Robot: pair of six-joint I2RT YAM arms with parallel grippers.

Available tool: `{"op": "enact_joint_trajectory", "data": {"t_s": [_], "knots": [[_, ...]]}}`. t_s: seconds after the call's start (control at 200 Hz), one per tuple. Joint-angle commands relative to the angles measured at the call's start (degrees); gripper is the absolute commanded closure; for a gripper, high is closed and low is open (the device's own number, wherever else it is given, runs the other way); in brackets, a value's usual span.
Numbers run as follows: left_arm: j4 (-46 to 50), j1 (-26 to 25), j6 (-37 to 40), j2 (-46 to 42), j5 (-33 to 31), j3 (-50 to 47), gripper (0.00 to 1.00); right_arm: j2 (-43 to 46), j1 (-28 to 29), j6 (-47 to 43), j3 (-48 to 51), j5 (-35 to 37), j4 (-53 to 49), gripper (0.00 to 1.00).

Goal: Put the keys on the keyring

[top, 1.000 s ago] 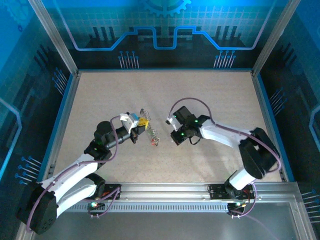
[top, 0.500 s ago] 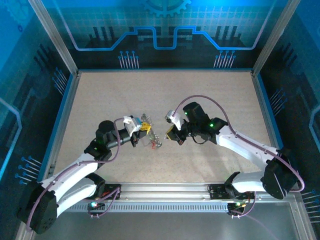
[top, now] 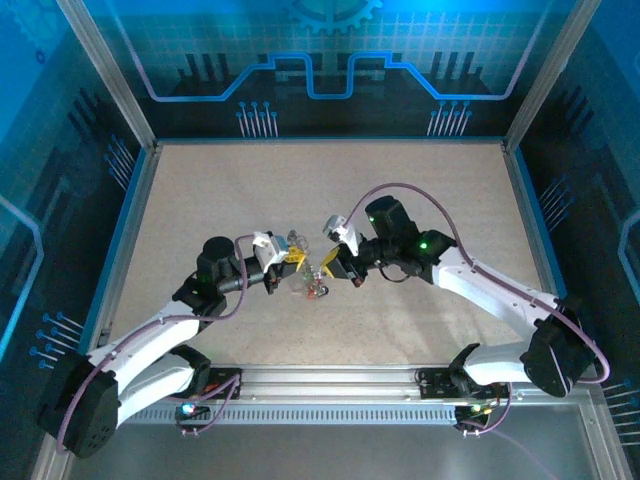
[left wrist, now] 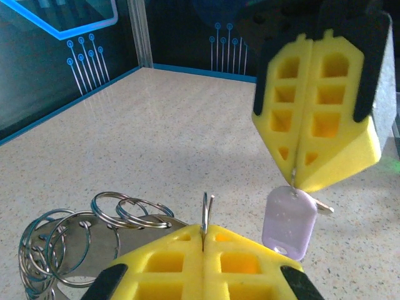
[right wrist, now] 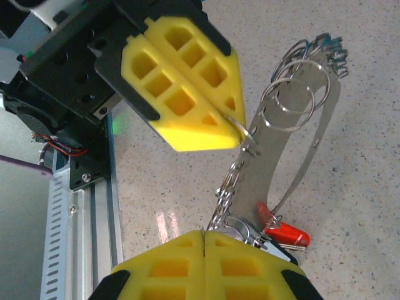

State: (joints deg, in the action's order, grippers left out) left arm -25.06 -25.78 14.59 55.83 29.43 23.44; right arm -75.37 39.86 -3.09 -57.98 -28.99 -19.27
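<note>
Left gripper (top: 292,261), fingers together, clamps a thin ring (left wrist: 205,211) that stands on edge. Just beside it, between the arms, a bunch of metal rings (left wrist: 69,240) hangs above the speckled table (top: 250,190), a red-headed key (right wrist: 286,235) among them. Right gripper (top: 327,266), fingers together, holds a lilac tag (left wrist: 289,222) hanging from its tips
</note>
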Motion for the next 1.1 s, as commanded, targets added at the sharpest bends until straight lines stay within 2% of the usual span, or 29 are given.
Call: {"op": "enact_joint_trajectory", "data": {"t_s": [0.0, 0.14, 0.405, 0.575, 0.785, 1.096], "knots": [[-1.0, -0.4, 1.5, -0.5, 0.6, 2.2, 1.0, -1.6, 0.3, -0.6, -3.0, 4.1, -2.8, 1.0], [-1.2, -0.3, 0.3, -3.2, -4.1, 1.3, 1.0, -3.6, -0.7, 2.9, -5.7, 15.3, -13.7, 1.0], [-2.4, -0.3, -0.3, -2.0, -5.6, 1.0, 1.0, -7.4, -1.7, 8.9, -6.1, 23.9, -31.9, 1.0], [-4.0, -0.2, -1.0, -0.6, -5.8, 1.2, 1.0, -13.5, -2.4, 10.1, -5.8, 28.0, -30.8, 1.0], [-2.4, -0.2, -0.7, -3.3, -6.9, 0.6, 1.0, -23.1, -2.5, 9.1, -9.5, 32.5, -27.5, 1.0], [-3.3, -0.2, -1.1, -3.5, -7.1, 0.3, 1.0, -32.5, -2.9, 8.8, -14.9, 31.2, -23.2, 1.0]]}}
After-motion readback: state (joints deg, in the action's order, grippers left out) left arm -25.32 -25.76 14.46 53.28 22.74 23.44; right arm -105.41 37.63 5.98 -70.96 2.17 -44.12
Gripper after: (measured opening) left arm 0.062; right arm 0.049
